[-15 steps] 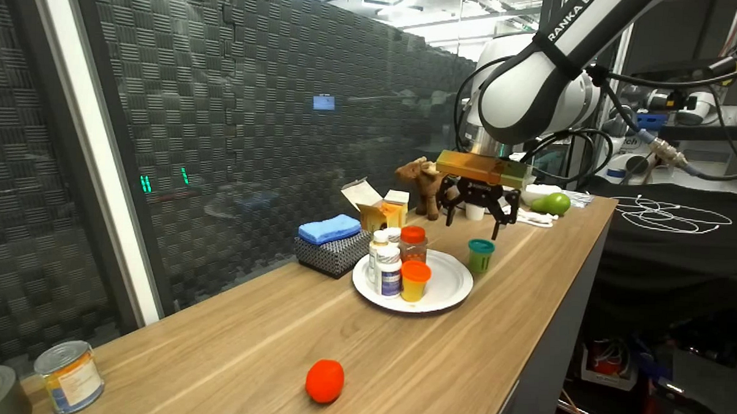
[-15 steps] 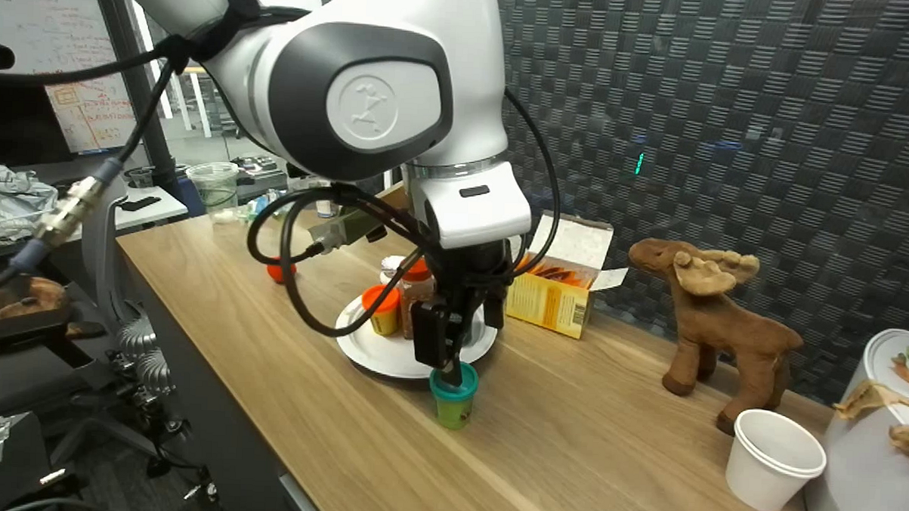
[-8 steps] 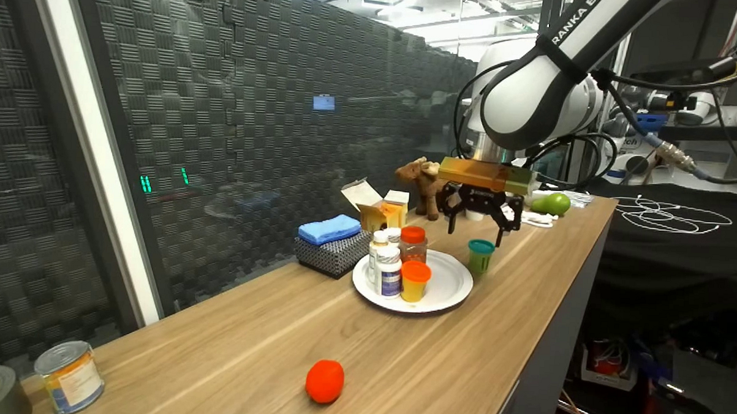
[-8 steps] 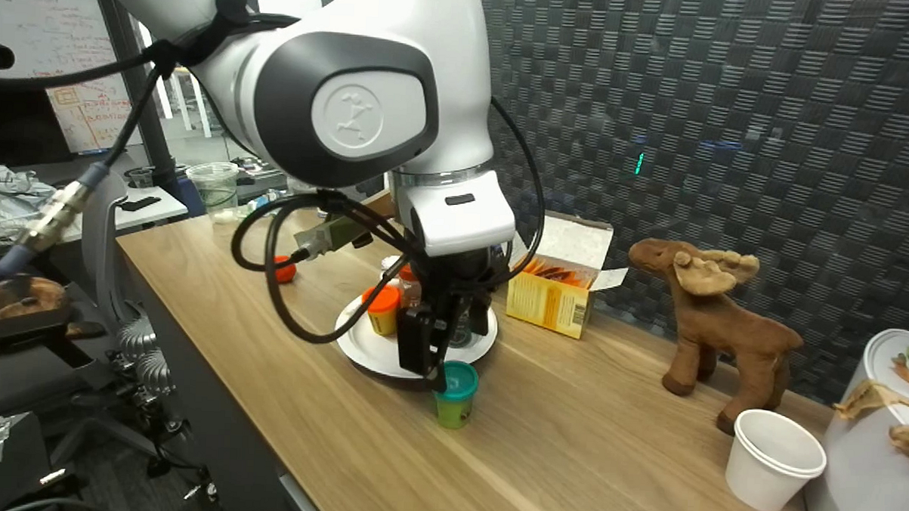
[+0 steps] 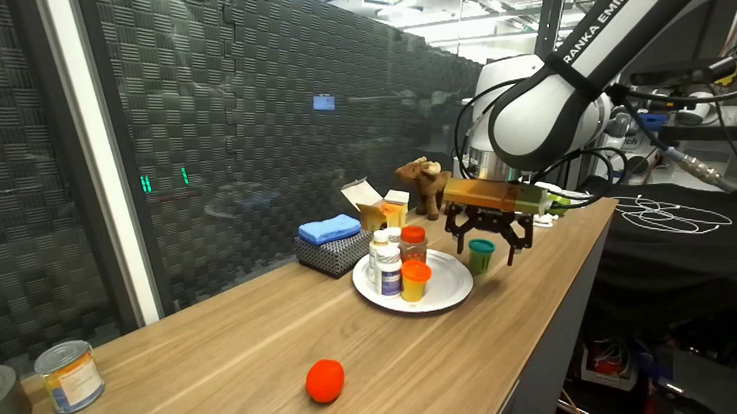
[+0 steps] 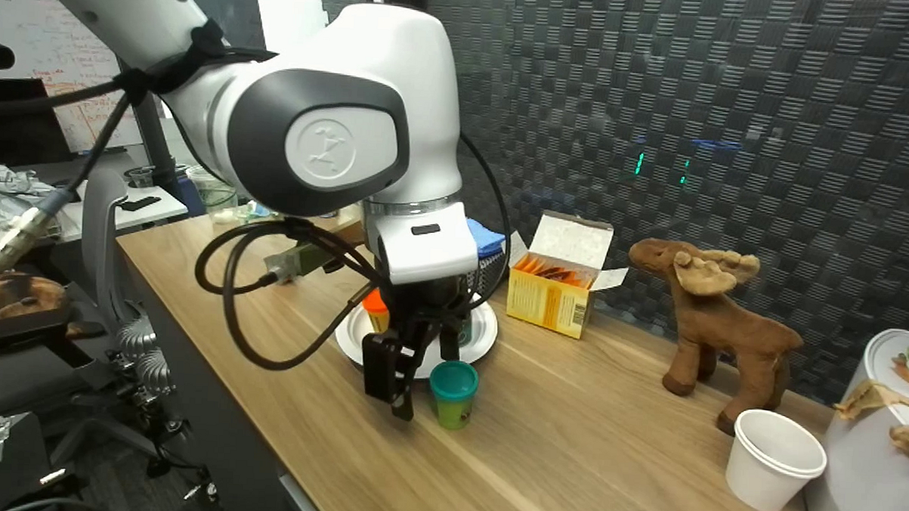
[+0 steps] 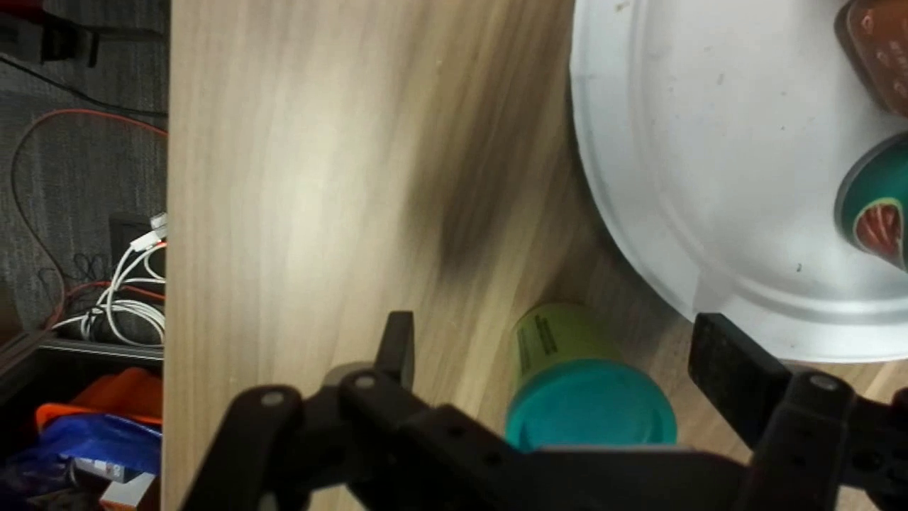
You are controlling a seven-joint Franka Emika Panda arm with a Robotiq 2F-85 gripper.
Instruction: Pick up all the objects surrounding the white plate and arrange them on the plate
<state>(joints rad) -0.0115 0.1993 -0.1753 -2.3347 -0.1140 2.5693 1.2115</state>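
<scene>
1. A round white plate (image 5: pixel 448 290) lies flat on a wood-grained desk (image 5: pixel 278 345).
2. Upright together on the plate, in an exterior view, are white bottles (image 5: pixel 388 276), a red-capped bottle (image 5: pixel 413 248) and an orange-lidded yellow cup (image 5: pixel 415 284); the wrist view adds a dark green can (image 7: pixel 878 209), on the plate as well.
3. Just beside the plate, a teal-lidded green cup (image 6: pixel 454 395) stands upright on the desk, apart from the rim.
4. A robot's claw (image 5: pixel 485 255), jaws spread wide, hangs over the desk beside the plate; in the wrist view the teal-lidded green cup shows between its parted fingers (image 7: pixel 397 346).
5. A red ball (image 5: pixel 325 381) rests on the desk well apart from the plate, on the side nearer the camera in an exterior view.
6. Near the plate, a blue cloth (image 5: pixel 330 229) tops a dark textured box (image 5: pixel 330 253), and an open yellow box (image 6: pixel 548 296) stands on the plate's side toward a dark patterned wall (image 5: pixel 224 134).
7. Farther from the plate, in both exterior views, stands a brown plush moose (image 6: pixel 728 333); well apart from the plate in an exterior view is a stack of white cups (image 6: pixel 766 474).
8. Well apart from the plate, on the same side of it as the red ball, a tin can (image 5: pixel 71 379) and a roll of tape (image 5: pixel 0 391) sit on the desk.
</scene>
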